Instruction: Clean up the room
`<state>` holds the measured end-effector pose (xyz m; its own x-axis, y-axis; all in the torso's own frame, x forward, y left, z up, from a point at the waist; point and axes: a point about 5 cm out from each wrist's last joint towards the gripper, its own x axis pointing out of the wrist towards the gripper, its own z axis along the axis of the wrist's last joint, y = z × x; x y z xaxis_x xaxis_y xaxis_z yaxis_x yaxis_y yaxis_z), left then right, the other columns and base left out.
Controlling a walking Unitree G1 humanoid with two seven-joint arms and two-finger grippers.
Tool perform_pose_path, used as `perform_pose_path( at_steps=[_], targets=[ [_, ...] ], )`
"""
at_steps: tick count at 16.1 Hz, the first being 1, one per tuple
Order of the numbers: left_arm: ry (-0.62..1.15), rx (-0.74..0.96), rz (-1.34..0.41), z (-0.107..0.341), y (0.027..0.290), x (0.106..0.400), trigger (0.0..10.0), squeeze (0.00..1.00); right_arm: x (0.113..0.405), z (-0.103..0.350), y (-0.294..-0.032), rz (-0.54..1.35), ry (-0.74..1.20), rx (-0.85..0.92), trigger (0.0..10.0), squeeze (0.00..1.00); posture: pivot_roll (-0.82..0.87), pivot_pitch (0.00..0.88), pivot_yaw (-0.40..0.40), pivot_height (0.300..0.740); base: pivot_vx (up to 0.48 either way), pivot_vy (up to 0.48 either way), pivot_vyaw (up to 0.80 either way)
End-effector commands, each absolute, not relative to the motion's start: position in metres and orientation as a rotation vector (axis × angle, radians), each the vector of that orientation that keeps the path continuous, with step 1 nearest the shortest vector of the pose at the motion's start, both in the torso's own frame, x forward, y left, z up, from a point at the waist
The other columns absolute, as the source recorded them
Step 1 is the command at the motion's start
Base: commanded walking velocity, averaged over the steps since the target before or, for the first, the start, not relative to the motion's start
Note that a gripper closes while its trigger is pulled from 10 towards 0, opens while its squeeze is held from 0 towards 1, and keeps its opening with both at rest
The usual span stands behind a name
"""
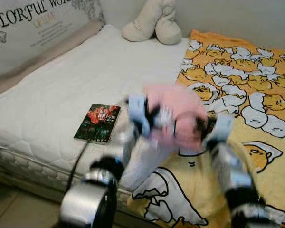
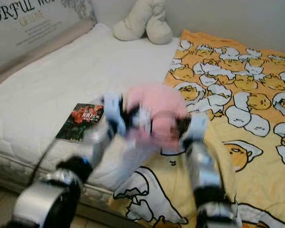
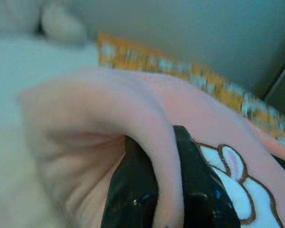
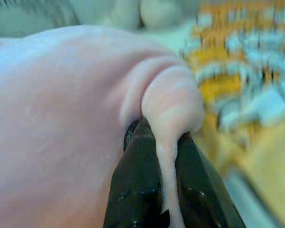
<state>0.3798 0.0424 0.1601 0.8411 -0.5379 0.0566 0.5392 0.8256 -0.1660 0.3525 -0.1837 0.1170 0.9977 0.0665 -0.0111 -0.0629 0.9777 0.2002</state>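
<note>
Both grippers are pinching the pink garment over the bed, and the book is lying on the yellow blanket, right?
Not quite. The book lies on the white mattress, beside the yellow blanket, as the left eye view shows. Both the left gripper and right gripper do pinch the pink garment.

My head pair looks forward and down over the bed (image 1: 52,90), both eyes sharing the book (image 1: 98,123), the cream plush (image 2: 141,21) and the yellow blanket (image 1: 256,85), the right eye shifted sideways. My wrist cameras sit right up against the pink cloth (image 3: 85,123), each sighting along its fingers (image 4: 133,190) toward the blanket.
</note>
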Motion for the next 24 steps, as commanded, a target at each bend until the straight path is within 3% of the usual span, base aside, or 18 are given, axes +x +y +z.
perform_pose_path(
  at_steps=[1,4,5,10,12,24],
  targets=[
    [-0.095,-0.175,-0.590,0.181,0.042,0.384,0.0,0.00,0.359,0.143,-0.186,0.060,-0.091,0.188,0.0,0.00,0.06,0.000,0.005,0.732,0.000,0.000,0.00],
    [-0.204,-0.148,-0.596,0.209,0.048,0.389,0.0,0.00,0.362,0.172,-0.177,0.110,-0.189,0.100,0.0,0.00,0.07,0.000,0.001,0.732,0.000,0.000,0.00],
    [-0.224,-0.149,-0.615,0.211,0.047,0.387,10.0,0.00,0.361,0.173,-0.174,0.110,-0.196,0.077,10.0,0.00,0.07,0.000,0.003,0.732,0.000,0.000,0.00],
    [-0.188,-0.153,-0.549,0.200,0.051,0.387,10.0,0.00,0.355,0.166,-0.170,0.084,-0.206,0.119,10.0,0.00,0.08,0.000,0.010,0.732,0.000,0.447,0.00],
    [-0.182,-0.086,-0.567,0.194,0.052,0.384,10.0,0.00,0.354,0.163,-0.173,0.061,-0.199,0.114,10.0,0.00,0.08,0.000,0.019,0.732,0.000,0.480,0.00],
    [-0.143,-0.095,-0.571,0.184,0.051,0.383,10.0,0.00,0.344,0.161,-0.176,0.040,-0.218,0.076,10.0,0.00,0.05,0.000,0.037,0.732,0.000,0.480,0.00]
  ],
)
